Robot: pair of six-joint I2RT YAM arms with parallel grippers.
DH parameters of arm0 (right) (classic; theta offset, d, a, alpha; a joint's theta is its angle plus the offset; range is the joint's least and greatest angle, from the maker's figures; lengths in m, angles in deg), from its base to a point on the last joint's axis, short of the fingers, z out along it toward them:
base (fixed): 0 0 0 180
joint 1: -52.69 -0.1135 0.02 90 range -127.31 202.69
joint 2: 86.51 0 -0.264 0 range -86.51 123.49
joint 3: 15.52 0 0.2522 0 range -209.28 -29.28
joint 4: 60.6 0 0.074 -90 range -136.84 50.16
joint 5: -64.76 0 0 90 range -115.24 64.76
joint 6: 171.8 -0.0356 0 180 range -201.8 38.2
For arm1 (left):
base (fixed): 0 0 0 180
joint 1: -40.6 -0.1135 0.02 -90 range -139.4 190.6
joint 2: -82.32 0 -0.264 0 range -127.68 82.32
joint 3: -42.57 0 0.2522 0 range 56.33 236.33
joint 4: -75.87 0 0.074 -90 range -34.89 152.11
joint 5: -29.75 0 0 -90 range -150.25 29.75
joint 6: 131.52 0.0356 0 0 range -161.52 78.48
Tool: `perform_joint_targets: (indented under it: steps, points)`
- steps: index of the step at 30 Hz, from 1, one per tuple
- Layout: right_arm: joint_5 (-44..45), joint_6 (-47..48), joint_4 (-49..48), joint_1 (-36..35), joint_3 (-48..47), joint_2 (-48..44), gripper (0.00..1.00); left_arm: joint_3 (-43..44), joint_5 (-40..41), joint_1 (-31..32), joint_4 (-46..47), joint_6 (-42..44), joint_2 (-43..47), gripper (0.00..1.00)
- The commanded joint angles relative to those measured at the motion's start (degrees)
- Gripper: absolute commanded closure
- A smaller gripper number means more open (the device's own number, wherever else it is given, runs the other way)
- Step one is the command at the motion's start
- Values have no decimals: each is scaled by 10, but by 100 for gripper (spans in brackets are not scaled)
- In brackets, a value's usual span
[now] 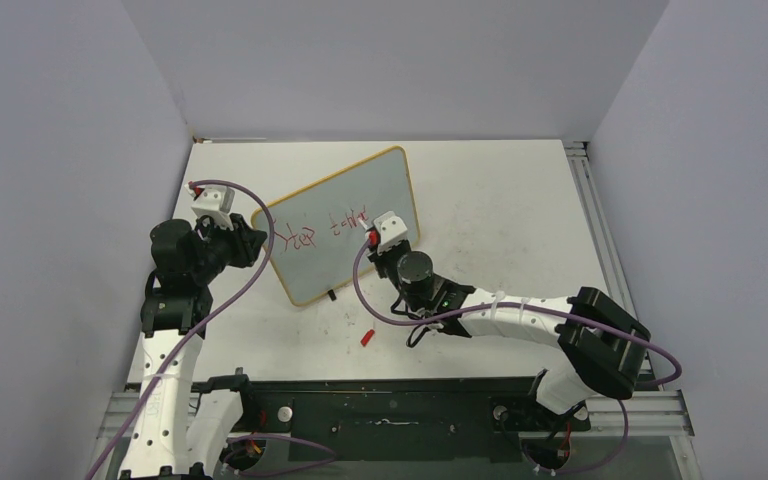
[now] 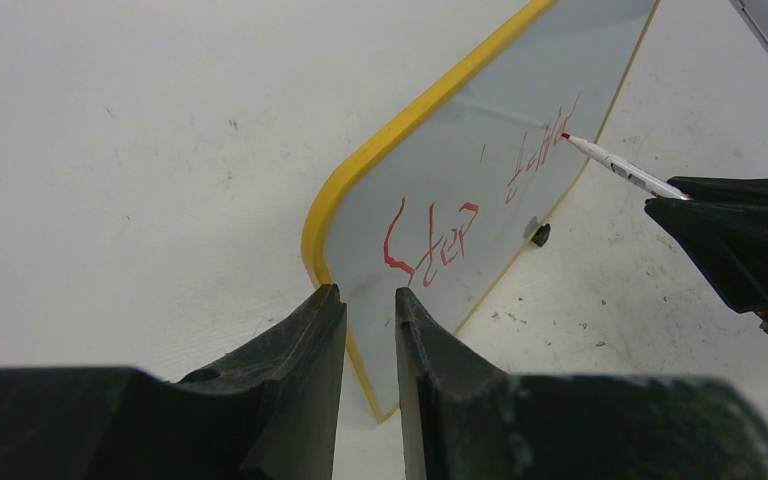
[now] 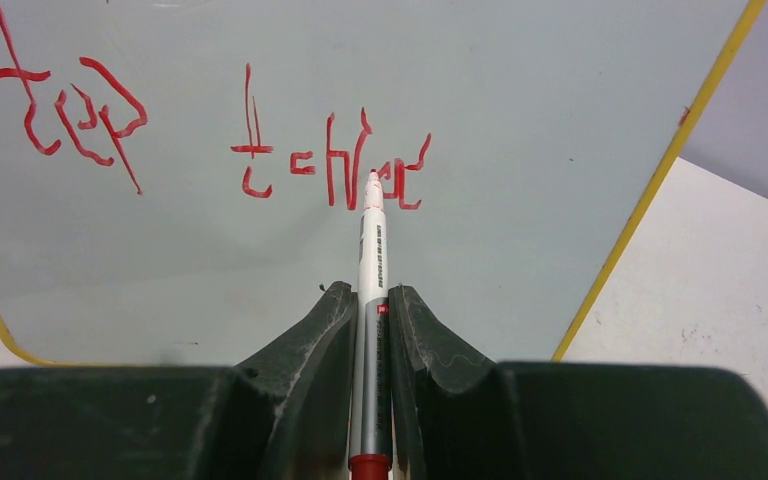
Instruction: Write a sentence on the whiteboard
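Right hand [image 3: 370, 292] first, since it fills the bottom of its own wrist cam: both dark fingers [image 3: 325, 330] are clenched on a white marker [image 3: 371, 250], which runs straight out ahead between them, its red end back toward the palm. The marker's red tip sits right on the whiteboard [image 3: 540, 110] in front of the hand, touching the last strokes of the red sentence [image 3: 330, 165]. Off to that hand's left is a word that reads roughly "Step", and dead ahead is a second clump starting with a t that I honestly can't read properly. Over on the other side, the left hand [image 2: 368, 292] hovers empty just short of the near edge of the board. The yellow frame [image 2: 415, 112] shows through the narrow gap between its fingers [image 2: 305, 340], but it isn't grasping the whiteboard. From that hand the board stretches away and to the right, propped at a tilt over the worktop [image 2: 110, 150], with one small black foot [image 2: 538, 235] showing at its far edge. From above, the board sits slanted between the two hands, left hand at its left edge, right hand at its lower right. One small red piece [image 1: 367, 338] lies loose on the worktop just behind the right hand, beside that arm, too tiny to say what it is.
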Motion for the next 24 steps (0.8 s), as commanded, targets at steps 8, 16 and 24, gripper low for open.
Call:
perform_joint_targets:
  steps: [8,16,24]
  points:
    - [20,16,-37,4,-23,-23,95,1,-5,0,13,-1,7,77]
    - [11,18,-45,9,-32,-14,95,2,-5,1,13,-1,7,77]
    - [1,18,-49,18,-40,-2,95,1,-4,1,13,0,6,77]
